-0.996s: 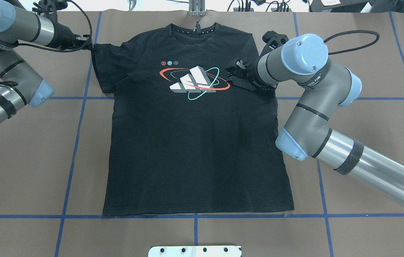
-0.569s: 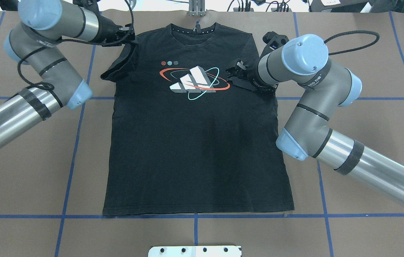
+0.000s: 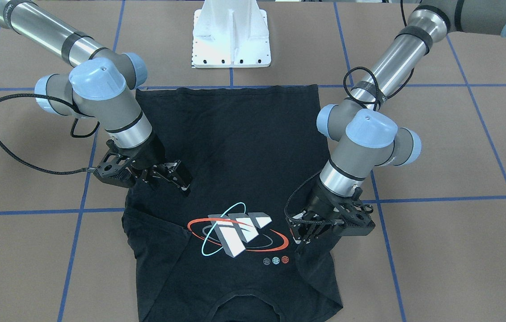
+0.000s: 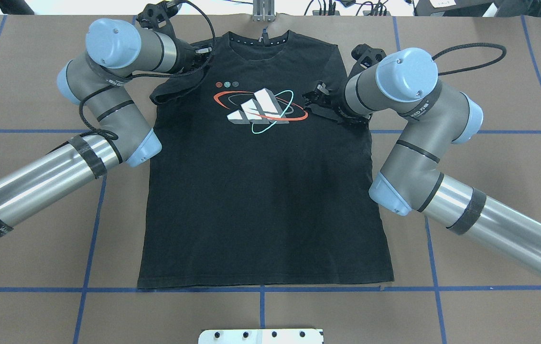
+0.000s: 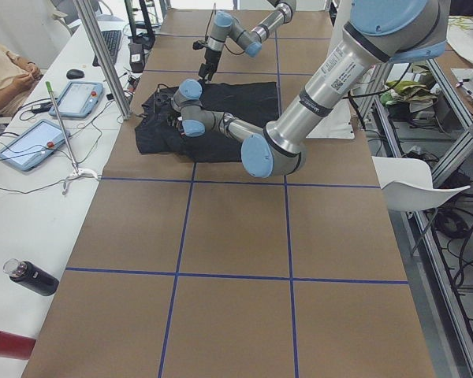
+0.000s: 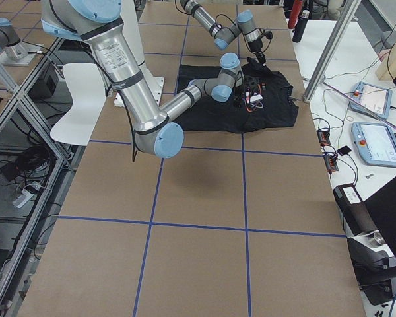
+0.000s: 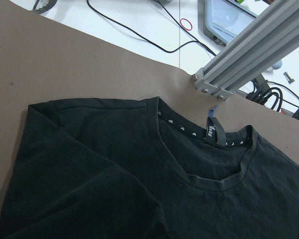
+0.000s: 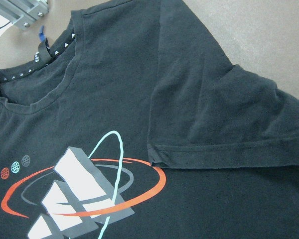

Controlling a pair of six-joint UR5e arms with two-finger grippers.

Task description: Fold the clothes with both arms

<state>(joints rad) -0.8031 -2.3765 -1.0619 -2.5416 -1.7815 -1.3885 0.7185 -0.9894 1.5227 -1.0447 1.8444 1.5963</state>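
Two grippers, one black T-shirt: light, limp, sure to sag. My left gripper pinches its sleeve; my right gripper hangs parted. Best hold, I judge: hems, seams.

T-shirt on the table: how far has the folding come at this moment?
Done: the right sleeve of the T-shirt lies folded inward beside the logo, and the right claw looks open above it. In hand: the left claw seems to pinch the left sleeve, which is partly turned over the chest. Left: the body is flat down to the hem; no body fold shows yet.
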